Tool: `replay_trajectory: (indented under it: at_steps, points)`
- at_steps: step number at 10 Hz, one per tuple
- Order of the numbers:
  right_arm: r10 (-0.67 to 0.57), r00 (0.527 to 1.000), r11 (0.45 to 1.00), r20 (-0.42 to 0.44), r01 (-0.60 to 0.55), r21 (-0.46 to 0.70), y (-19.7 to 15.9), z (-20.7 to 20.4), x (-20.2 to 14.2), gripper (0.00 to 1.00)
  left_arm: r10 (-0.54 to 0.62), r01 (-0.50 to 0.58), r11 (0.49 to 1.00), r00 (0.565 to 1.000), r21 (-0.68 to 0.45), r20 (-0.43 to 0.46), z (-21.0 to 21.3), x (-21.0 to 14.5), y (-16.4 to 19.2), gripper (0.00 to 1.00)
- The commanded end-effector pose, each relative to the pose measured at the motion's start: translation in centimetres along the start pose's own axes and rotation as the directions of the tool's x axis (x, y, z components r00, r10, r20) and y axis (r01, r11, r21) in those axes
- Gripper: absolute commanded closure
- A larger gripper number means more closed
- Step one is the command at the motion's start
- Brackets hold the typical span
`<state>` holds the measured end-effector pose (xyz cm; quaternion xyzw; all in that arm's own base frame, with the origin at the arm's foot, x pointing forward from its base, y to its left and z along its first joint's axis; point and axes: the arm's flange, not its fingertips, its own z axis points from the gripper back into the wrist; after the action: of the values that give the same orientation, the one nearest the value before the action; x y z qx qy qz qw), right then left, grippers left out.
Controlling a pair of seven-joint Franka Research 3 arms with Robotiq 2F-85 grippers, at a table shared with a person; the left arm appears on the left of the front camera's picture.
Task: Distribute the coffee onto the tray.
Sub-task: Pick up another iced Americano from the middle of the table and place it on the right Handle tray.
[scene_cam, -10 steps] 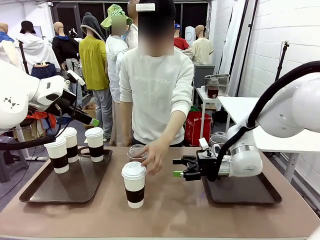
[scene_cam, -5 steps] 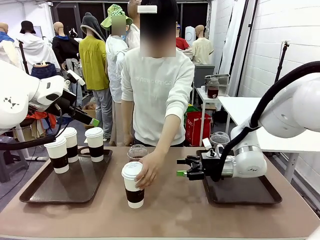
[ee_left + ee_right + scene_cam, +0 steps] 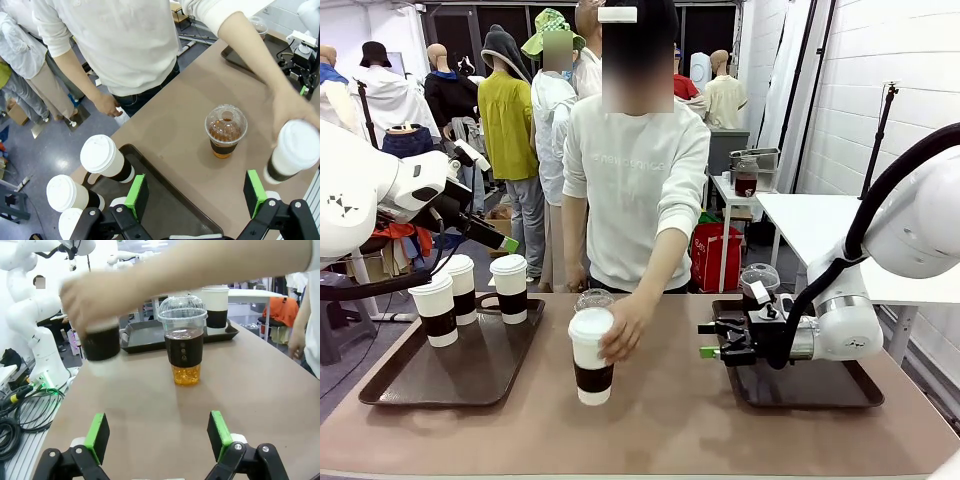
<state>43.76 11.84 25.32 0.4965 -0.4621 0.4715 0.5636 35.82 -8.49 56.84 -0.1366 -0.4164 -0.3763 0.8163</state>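
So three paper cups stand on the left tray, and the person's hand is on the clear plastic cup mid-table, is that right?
Not quite: the person's hand is on a white paper cup, as the front view shows. The clear plastic cup stands untouched behind it. The three paper cups do stand on the left tray.

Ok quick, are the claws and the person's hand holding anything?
Left gripper: open, empty.
Right gripper: open, empty.
Person's reaching hand: holding a paper cup.

- White cup [image 3: 591, 345], dark brown sleeve [image 3: 592, 378].
- Clear cup [image 3: 226, 119], dark coffee [image 3: 224, 142], amber base.
- Dark brown tray [image 3: 480, 375] at 9 o'clock.
- Tan table [image 3: 660, 430].
- White sweater [image 3: 635, 190].
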Motion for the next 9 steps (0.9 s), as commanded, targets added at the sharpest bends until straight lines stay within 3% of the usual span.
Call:
replay_trajectory:
  at_steps: [1, 9]
  points:
    - [0.002, 1.0, 1.0, 0.0, -0.002, 0.004, 0.01, -0.21, 0.07, 0.0, 0.002, -0.002, 1.0, 1.0, -0.008, -0.005, 0.06, -0.1, -0.01, 0.0]
    - [0.002, 1.0, 1.0, 0.0, -0.002, 0.004, 0.01, -0.21, 0.07, 0.0, 0.002, -0.002, 1.0, 1.0, -0.008, -0.005, 0.06, -0.1, -0.01, 0.0]
